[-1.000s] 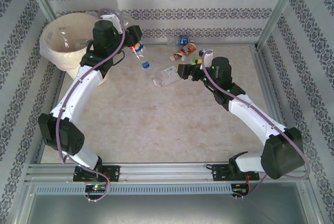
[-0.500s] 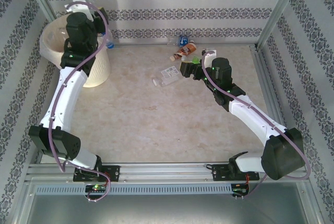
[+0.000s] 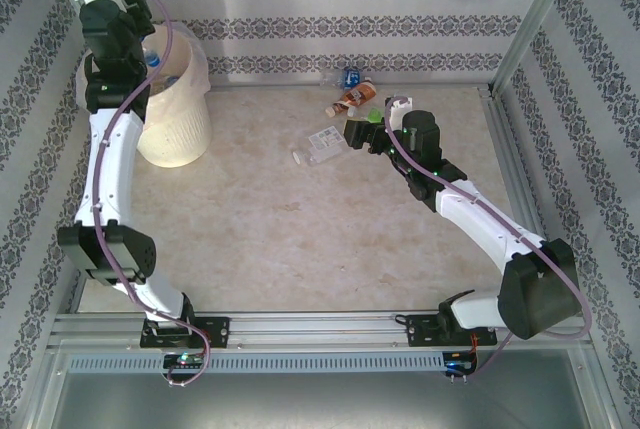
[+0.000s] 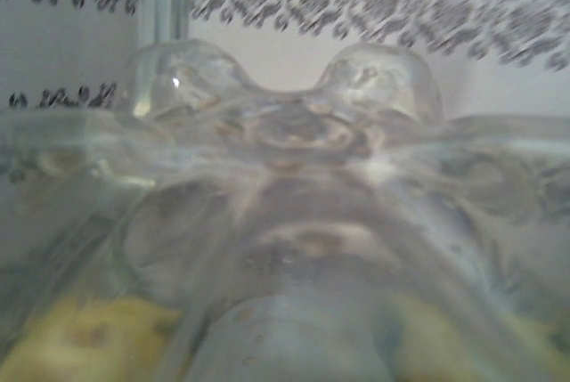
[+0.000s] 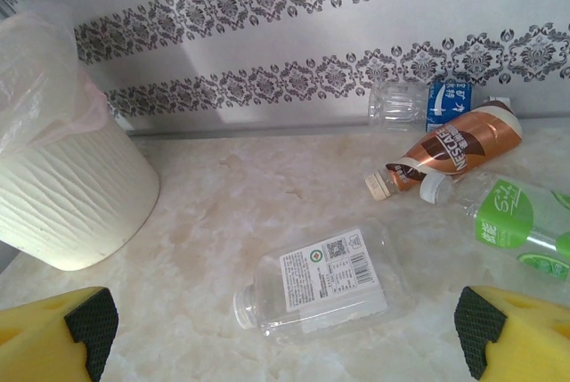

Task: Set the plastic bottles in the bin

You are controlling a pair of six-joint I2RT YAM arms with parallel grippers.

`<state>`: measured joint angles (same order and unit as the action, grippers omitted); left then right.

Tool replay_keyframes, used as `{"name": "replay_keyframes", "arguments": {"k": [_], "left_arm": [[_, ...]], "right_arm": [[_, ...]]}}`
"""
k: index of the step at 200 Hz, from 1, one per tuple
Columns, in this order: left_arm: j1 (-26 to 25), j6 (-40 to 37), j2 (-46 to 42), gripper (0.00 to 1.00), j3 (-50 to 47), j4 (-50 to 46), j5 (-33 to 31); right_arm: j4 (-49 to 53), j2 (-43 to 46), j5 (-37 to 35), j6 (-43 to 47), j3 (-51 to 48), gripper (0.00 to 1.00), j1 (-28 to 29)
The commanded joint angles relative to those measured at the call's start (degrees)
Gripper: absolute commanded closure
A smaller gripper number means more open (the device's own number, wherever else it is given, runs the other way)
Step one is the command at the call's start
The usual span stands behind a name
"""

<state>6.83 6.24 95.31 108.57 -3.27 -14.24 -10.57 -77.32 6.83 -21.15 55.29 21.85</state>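
Hanging over the bin (image 3: 178, 134) in the far-left corner, the left end effector (image 3: 140, 49) grips a clear bottle (image 4: 285, 133), whose lumpy base sits close to the wrist camera between the yellow pads (image 4: 53, 346). The right end effector (image 3: 352, 135) is wide open, held well above the level of a white-label bottle (image 5: 321, 284) lying on the bench (image 3: 300, 229). Beyond it, a brown bottle (image 5: 450, 155) and a green-label bottle (image 5: 508, 222) lie with their caps nearly touching. A blue-label bottle (image 5: 419, 101) rests against the back wall (image 5: 267, 35).
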Motion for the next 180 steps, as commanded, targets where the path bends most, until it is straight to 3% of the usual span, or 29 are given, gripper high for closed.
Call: {"name": "replay_keyframes", "arguments": {"k": [1, 43, 130, 156, 180], "left_arm": [[2.64, 0.12, 2.44, 0.45, -0.23, 1.35, -1.36], [6.28, 6.0, 4.73, 0.44, -3.45, 0.23, 0.58], [8.26, 12.04, 9.07, 0.39, -11.1, -2.34, 2.88], [8.51, 14.04, 11.33, 0.3, -9.95, -5.55, 3.53], [8.64, 16.3, 14.36, 0.11, -3.32, -14.13, 1.11]], "right_arm": [[0.4, -0.46, -1.11, -1.19, 1.49, 0.02, -0.66], [2.26, -0.42, -1.71, -1.37, 1.8, 0.02, -0.66], [3.27, -1.29, -2.02, -2.59, 1.51, 0.02, -0.75], [4.05, -1.69, -1.56, -2.94, 1.64, 0.02, -0.77], [4.49, -1.87, -1.56, -2.8, 1.51, 0.02, -0.75]]}}
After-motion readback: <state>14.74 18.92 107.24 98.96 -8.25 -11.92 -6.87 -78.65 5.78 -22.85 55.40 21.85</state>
